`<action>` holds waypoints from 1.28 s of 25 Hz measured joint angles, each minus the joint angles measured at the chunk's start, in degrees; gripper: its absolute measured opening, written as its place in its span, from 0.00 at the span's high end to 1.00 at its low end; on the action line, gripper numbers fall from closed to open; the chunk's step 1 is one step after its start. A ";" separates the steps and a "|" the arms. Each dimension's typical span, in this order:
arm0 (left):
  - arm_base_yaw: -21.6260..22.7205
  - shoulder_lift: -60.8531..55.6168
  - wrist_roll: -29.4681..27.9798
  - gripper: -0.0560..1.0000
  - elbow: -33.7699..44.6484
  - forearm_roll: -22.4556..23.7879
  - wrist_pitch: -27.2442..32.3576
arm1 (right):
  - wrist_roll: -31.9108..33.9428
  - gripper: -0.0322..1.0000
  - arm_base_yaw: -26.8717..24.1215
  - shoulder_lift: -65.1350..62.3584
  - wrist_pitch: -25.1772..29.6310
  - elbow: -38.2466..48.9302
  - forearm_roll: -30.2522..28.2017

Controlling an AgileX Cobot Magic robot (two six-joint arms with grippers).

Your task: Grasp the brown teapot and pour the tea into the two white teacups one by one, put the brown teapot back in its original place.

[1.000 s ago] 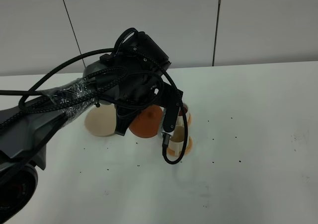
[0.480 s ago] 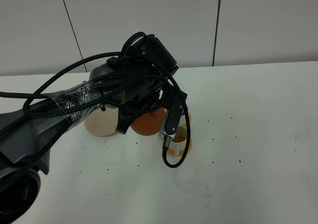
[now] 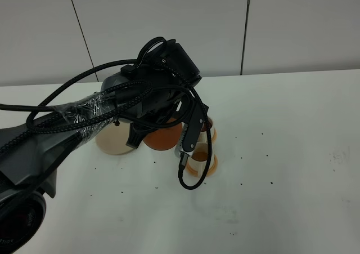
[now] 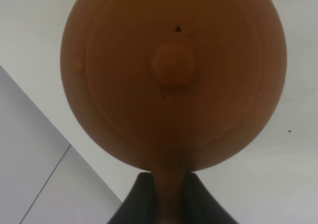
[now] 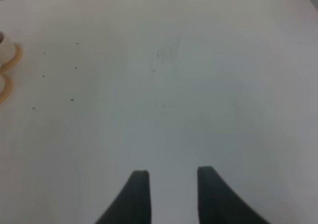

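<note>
Brown teapot (image 3: 163, 138): carried clear of the table (image 3: 281, 152), just beside the cream disc (image 3: 111, 141), on the disc's cup side.
Left gripper (image 4: 169, 178): dark fingers clamped on the teapot's loop handle (image 4: 169, 162).
Right gripper (image 5: 171, 177): fingers apart with nothing between them, over bare table. It is well apart from the disc, beyond the cups.
Teacups: the nearer teacup (image 3: 198, 159) stands on its orange coaster (image 3: 211, 167). The second teacup (image 3: 208, 128) is behind it, largely masked by the arm (image 3: 84, 116). Both lie past the teapot from the disc.
Handling (judged): fired clay, so rigid, brittle and smooth, and heavier when filled. The lid probably sits loose and may slide on a steep tilt.
Hold (judged): the loop handle, opposite the spout, lets the wrist roll the pot for pouring.
Exterior view only: shows disc, teapot and cups together, but the grip is hidden.
Left wrist view only: shows the lid knob (image 4: 173, 72) and the grip, but no cups, spout or disc.
Right wrist view only: shows the idle fingers, with coaster rims at the frame edge.
</note>
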 joint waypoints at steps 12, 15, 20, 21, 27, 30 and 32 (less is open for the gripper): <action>0.00 0.00 0.11 0.78 0.00 1.34 -1.11 | 0.00 0.74 0.00 0.00 0.00 0.00 0.00; 0.00 0.00 -0.16 0.78 0.00 1.35 -1.23 | 0.00 0.74 0.00 0.00 0.00 0.00 0.00; -0.06 0.00 -0.42 0.78 0.00 1.35 -1.87 | 0.00 0.74 0.00 0.00 0.00 0.00 0.00; -0.06 0.00 -0.42 0.78 0.00 1.35 -2.09 | 0.00 0.74 0.00 0.00 0.00 0.00 0.00; -0.75 0.00 -0.42 0.78 0.00 2.26 -3.33 | 0.00 0.74 0.00 0.00 0.00 0.00 0.00; -1.04 0.00 -0.44 0.78 0.00 3.09 -3.61 | 0.00 0.74 0.00 0.00 0.00 0.00 0.00; -1.10 0.00 -0.44 0.78 0.00 3.28 -3.72 | 0.00 0.74 0.00 0.00 0.00 0.00 0.00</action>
